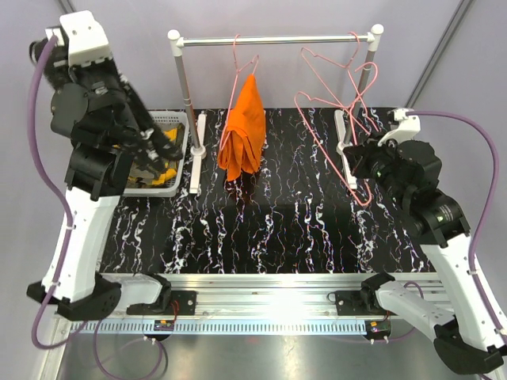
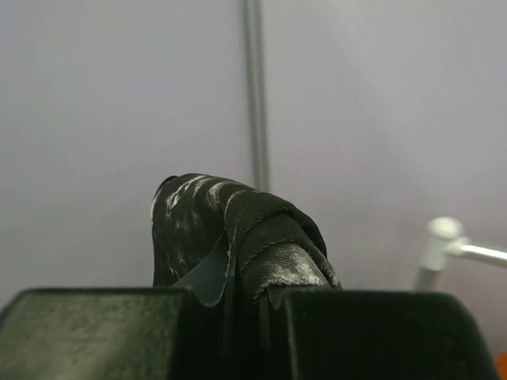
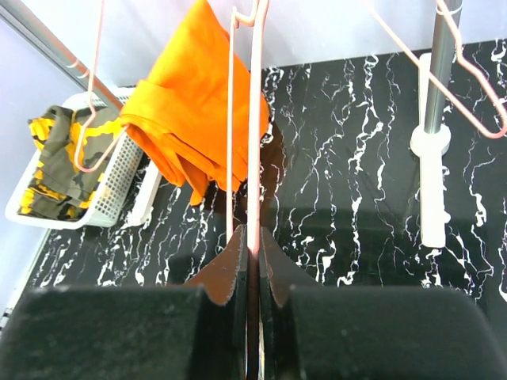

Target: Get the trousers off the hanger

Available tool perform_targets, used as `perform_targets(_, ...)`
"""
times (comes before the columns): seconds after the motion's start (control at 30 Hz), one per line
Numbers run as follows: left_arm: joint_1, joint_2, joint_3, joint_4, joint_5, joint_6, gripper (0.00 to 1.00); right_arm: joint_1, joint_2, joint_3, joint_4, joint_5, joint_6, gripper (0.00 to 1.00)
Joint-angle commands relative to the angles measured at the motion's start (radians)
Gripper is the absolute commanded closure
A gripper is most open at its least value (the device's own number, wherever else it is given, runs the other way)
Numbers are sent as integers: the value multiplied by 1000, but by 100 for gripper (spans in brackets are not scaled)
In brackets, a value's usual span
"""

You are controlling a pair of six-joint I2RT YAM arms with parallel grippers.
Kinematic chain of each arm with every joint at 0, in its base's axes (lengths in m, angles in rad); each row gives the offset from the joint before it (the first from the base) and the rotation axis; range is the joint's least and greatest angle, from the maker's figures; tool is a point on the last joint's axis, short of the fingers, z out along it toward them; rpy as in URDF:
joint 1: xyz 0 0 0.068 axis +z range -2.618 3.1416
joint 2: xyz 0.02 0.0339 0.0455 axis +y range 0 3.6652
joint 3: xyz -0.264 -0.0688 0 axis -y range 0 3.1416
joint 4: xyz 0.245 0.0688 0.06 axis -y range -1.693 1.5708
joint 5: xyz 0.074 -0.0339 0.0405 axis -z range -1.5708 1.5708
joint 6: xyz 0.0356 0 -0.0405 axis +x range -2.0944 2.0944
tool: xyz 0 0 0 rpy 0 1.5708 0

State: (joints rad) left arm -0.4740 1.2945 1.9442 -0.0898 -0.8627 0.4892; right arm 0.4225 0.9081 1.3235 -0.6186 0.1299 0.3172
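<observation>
Left gripper (image 2: 245, 302): upper left of the overhead view, raised above the basket; jaws clamped on a fold of cloth.
Black trousers (image 2: 207, 229): dark cloth with pale speckles, bunched into a hump that rises out from between the left fingers.
Basket (image 1: 168, 117): white mesh, at the left edge of the table (image 1: 277, 237), just beside the rack's left post.
Olive-green trousers (image 3: 54, 158): olive with yellow patches, lying crumpled inside the basket.
Rail (image 1: 277, 39): silver bar across the top of the frame, carried by two white-footed posts.
Orange trousers (image 1: 244, 131): centre of the overhead view, folded over a pink wire hanger (image 1: 238, 71) that hooks on the rail; the lower end hangs close to the tabletop, and whether it touches cannot be told.
Bare hangers (image 3: 254, 119): two, of thin pink wire with no cloth on them, right of the orange trousers, overlapping; one hooks on the rail's right end, the other is off the rail, held by the right gripper.
Right gripper (image 3: 252, 265): right of the frame, near the right post; jaws pressed together on the wire of the bare hanger that is off the rail.
</observation>
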Motion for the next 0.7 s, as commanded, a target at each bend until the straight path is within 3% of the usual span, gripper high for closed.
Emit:
perform_targets(0.0, 179, -73, -189, -28, 137, -80, 100, -4, -34, 54, 20, -16, 0, 100)
perform_targets(0.17, 423, -46, -408, -20, 251, -147, 100, -4, -77, 56, 20, -68, 22, 100)
perform_targets(0.33, 451, 24, -620, 201, 200, -72, 100, -5, -112, 54, 20, -107, 36, 100)
perform_targets(0.47, 449, 122, -637, 202, 226, -101, 100, -4, -133, 52, 5, -122, 34, 100)
perform_targets(0.67, 436, 291, -518, 33, 254, -196, 100, -4, -166, 36, -3, -122, 25, 100)
